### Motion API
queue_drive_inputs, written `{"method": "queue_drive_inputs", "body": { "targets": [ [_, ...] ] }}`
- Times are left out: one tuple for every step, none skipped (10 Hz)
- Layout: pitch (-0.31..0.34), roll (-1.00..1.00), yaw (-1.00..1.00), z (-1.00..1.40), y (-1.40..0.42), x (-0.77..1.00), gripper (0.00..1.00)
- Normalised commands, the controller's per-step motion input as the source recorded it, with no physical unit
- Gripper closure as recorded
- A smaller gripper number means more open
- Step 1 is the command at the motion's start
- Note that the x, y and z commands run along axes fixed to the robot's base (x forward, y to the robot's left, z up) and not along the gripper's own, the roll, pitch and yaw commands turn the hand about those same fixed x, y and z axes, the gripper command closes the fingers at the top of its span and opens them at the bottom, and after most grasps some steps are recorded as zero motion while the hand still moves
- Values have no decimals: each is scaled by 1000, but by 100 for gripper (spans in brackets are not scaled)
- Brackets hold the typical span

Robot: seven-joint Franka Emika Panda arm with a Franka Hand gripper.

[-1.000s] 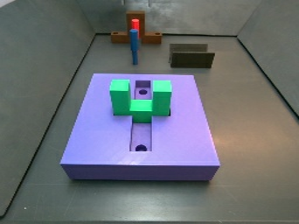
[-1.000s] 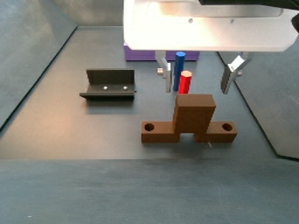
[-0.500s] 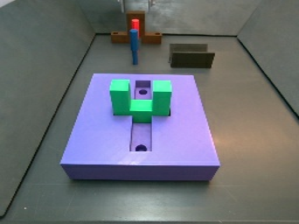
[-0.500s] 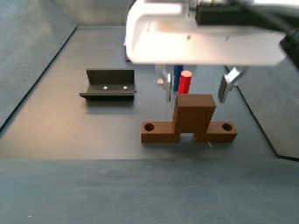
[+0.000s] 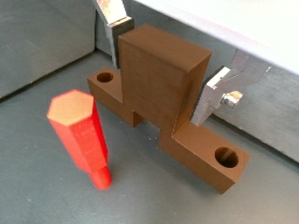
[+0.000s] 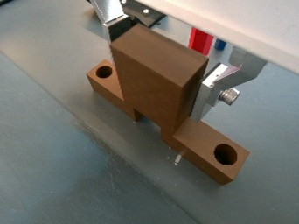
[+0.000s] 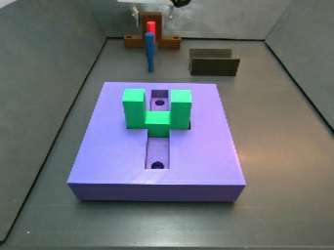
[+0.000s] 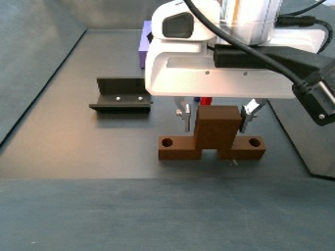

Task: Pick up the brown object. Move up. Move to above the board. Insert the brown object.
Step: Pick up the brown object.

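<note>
I've got the gripper (image 5: pixel 162 61) straddling the tall block of the brown object (image 5: pixel 163 79), jaws standing either side of it, silver fingers (image 5: pixel 219 90) open, clear of its flanks. The low bar runs out both ways along the grey bench (image 5: pixel 47 52), a round hole near each end. Beside it stands a red peg (image 5: pixel 82 137), upright and blurred, apart from the bar.

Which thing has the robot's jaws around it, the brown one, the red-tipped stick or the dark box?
The brown object. The gripper has a finger on each side of its tall block; the peg and box stand apart.
</note>
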Motion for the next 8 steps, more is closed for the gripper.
{"method": "queue_drive_inputs", "body": {
  "targets": [
    [0, -33, 0, 0, 97, 0, 0],
    [0, -26, 0, 91, 17, 0, 0],
    [0, 0, 0, 57, 0, 0, 0],
    [0, 0, 0, 69, 0, 0, 0],
    [0, 0, 0, 57, 0, 0, 0],
    [0, -11, 0, 0, 57, 0, 0],
    [0, -17, 0, 0, 120, 0, 0],
    [0, -51, 0, 0, 126, 0, 0]
  ]
}}
